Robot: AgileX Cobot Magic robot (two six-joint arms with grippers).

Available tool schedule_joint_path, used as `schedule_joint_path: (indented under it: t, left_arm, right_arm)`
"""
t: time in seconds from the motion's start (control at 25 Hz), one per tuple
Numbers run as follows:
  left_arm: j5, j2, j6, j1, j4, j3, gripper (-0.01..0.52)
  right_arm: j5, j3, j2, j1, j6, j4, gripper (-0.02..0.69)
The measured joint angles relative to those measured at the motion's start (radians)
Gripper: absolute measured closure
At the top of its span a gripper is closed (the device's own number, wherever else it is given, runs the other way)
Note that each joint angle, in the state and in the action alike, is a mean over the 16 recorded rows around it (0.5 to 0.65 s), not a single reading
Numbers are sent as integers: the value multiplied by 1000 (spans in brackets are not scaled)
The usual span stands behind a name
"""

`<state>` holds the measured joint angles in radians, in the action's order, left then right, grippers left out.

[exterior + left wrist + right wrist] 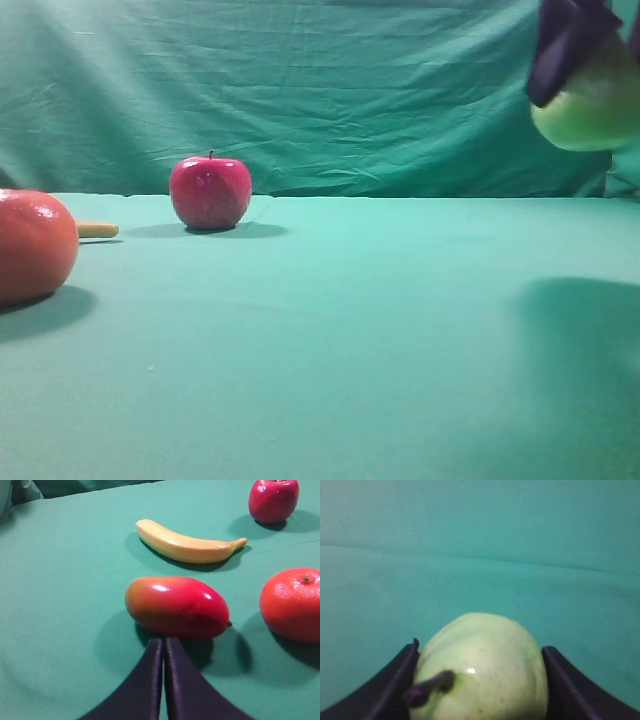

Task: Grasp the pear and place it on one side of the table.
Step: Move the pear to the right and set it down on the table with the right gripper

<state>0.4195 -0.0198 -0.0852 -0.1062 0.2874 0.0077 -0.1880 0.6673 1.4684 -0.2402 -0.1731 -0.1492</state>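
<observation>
The yellow-green pear [595, 110] hangs high at the top right of the exterior view, well above the teal table [380, 330]. My right gripper [572, 45] is shut on it from above. In the right wrist view the pear [485, 672] fills the gap between both dark fingers, its dark stem pointing toward the camera. My right gripper [479, 652] presses it on both sides. My left gripper [164, 642] is shut with nothing in it, low over the table just in front of a red mango.
A red apple [210, 192] stands at the back left. A large orange-red fruit [35, 245] sits at the left edge with a banana tip [97, 230] behind it. The left wrist view shows a mango [177, 607], a banana [187, 545], an apple [273, 500] and an orange fruit [292, 604].
</observation>
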Motion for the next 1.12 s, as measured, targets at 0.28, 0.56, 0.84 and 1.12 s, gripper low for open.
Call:
schedule_joint_path:
  t: [0.28, 0.56, 0.84, 1.12]
  left_arm:
    - [0, 0, 0, 0, 0, 0, 514]
    - [0, 0, 0, 0, 0, 0, 514]
    - [0, 0, 0, 0, 0, 0, 514]
    - [0, 0, 0, 0, 0, 0, 514]
  right_arm:
    - [83, -42, 48, 22, -6, 0, 137]
    - [52, -37, 31, 22, -6, 0, 39]
    - [-93, -16, -112, 22, -8, 6, 65]
    - [-322, 3, -371, 22, -9, 36, 331]
